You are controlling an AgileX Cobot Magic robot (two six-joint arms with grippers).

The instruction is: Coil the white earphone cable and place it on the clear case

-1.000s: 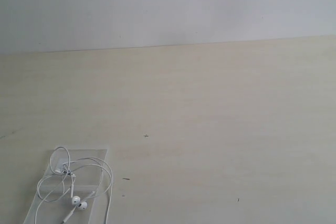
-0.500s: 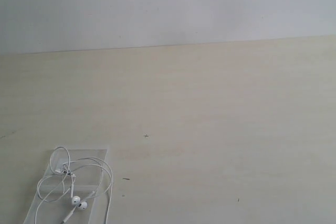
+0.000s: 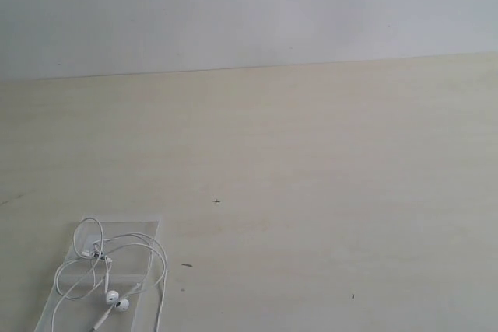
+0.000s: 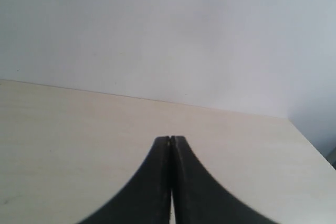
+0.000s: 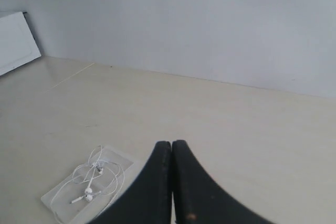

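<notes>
Item: white earphone cable (image 3: 99,254), in loose uneven loops, several strands crossing one another

Location of item: on top of the clear case (image 3: 136,231), lower left corner of the exterior view, one long strand running down along the case's right-hand edge

Earbuds (image 3: 113,296): two, side by side, close enough to be touching, lying toward the near end of the case

Remote and plug: too small to tell apart; the little knot of hardware near the far end of the case is possibly one of them

Container: flat, transparent, rectangular, set at a slight slant on the table (image 3: 327,192); near end cut off by the frame edge in the exterior view, whole outline seen from the right wrist view

Left gripper (image 4: 171,139): black fingers pressed together tip to tip, no gap, nothing between them; bare pale tabletop beyond

Right gripper (image 5: 171,143): fingers likewise closed flat against each other, empty; raised above the table, well apart from cable and case

Surface: light wood-grain top, a few tiny dark specks, otherwise plain

Backdrop: plain grey-white wall (image 3: 233,13) meeting the far table edge

Other: white flat panel (image 5: 16,40) leaning at the wall, seen in the right wrist view only
</notes>
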